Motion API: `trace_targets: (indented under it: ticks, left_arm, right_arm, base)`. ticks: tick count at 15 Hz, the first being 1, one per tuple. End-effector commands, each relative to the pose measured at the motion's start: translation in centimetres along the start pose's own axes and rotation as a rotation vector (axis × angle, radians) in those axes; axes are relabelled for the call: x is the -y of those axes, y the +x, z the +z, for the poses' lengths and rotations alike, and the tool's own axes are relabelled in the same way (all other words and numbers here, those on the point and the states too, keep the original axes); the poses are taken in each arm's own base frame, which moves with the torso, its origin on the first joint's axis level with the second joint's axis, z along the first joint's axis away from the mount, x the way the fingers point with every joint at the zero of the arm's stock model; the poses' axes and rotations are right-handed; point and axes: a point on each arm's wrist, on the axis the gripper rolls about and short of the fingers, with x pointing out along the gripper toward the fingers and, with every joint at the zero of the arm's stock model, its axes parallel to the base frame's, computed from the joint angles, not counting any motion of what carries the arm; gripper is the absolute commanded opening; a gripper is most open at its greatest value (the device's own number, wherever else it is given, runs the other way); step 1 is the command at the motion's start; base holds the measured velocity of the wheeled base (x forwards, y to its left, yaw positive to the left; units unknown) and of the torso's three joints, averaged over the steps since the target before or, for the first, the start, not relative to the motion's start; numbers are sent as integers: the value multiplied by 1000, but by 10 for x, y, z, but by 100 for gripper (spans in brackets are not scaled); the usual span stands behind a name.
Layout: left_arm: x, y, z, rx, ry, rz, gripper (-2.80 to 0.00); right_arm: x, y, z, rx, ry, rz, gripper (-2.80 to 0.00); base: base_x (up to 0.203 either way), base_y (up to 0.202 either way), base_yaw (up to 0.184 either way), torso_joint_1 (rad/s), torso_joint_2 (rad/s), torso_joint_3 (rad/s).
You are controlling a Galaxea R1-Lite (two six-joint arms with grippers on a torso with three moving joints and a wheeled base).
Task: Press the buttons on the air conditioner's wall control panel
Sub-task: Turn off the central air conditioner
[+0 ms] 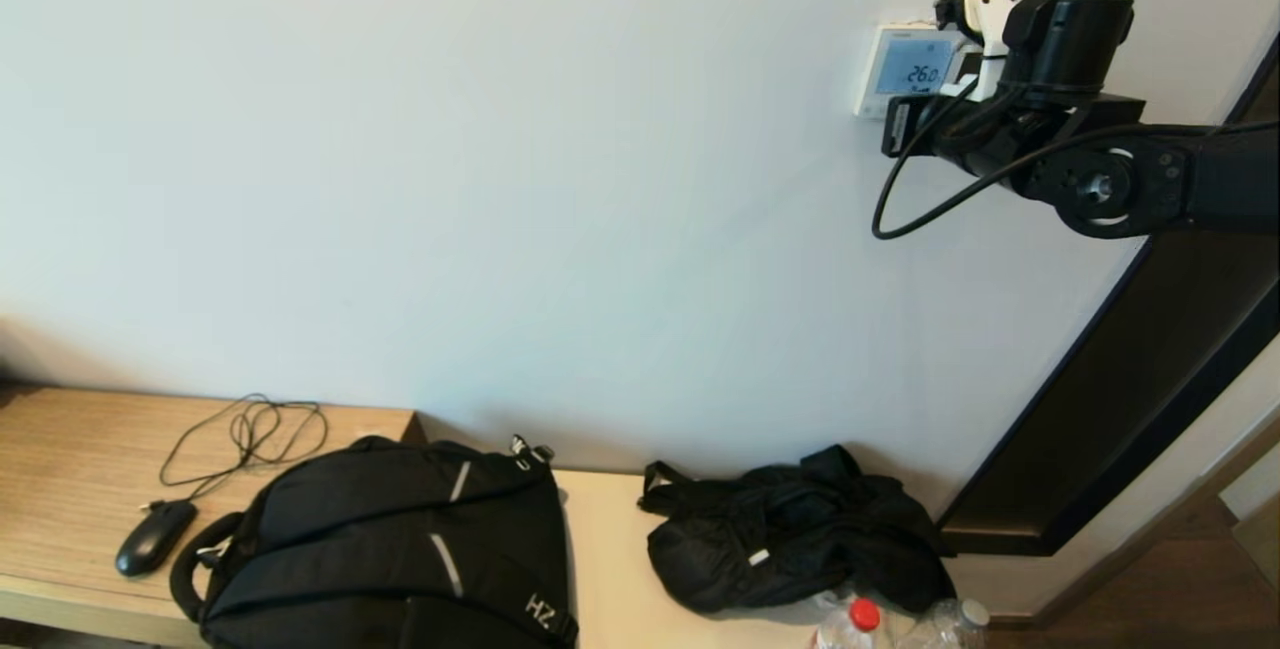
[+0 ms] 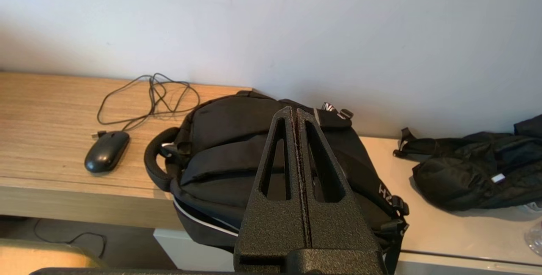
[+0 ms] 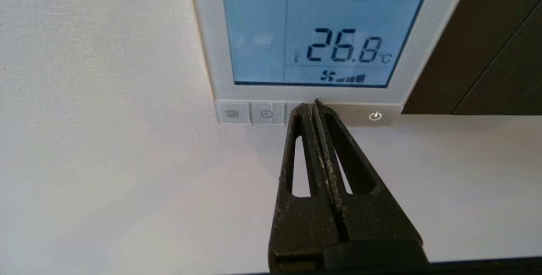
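Note:
The white wall control panel (image 1: 868, 69) hangs high on the wall at the right, its pale blue screen (image 1: 912, 66) lit with digits. In the right wrist view the screen (image 3: 322, 33) reads about 26 °C above the button row. My right gripper (image 3: 314, 106) is shut, and its tip rests on the middle of that row. Two buttons (image 3: 266, 114) show on one side of the tip and a power button (image 3: 375, 116) on the other. The buttons under the tip are hidden. My left gripper (image 2: 294, 112) is shut and empty, parked above the backpack (image 2: 237, 156).
On the wooden bench (image 1: 70, 459) and the cream-white surface beside it below lie a black mouse (image 1: 153, 536) with its cable, a black backpack (image 1: 400, 549), a crumpled black bag (image 1: 800, 539) and bottles (image 1: 860, 624). A dark frame (image 1: 1150, 379) runs down the wall right of the panel.

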Motion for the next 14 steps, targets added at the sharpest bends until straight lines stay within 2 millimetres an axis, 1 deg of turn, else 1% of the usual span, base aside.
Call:
trace_targets:
  ticks: [1, 4, 8, 10, 14]
  left_arm:
    - [0, 0, 0, 1, 0, 0, -280]
    - [0, 0, 0, 1, -1, 0, -280]
    - [0, 0, 0, 1, -1, 0, -280]
    - [0, 0, 0, 0, 0, 0, -280]
    - [0, 0, 0, 0, 0, 0, -280]
  right_arm:
    - [2, -9, 11, 22, 5, -7, -280]
    - [5, -19, 17, 23, 5, -10, -280]
    - [11, -41, 26, 24, 8, -11, -280]
    - [14, -50, 26, 17, 8, -13, -280]
    - [24, -50, 21, -7, 2, -39, -280]
  base:
    - [0, 0, 0, 0, 0, 0]
    - [0, 0, 0, 0, 0, 0]
    - [0, 0, 0, 0, 0, 0]
    - [0, 0, 0, 0, 0, 0]
    - [0, 0, 0, 0, 0, 0]
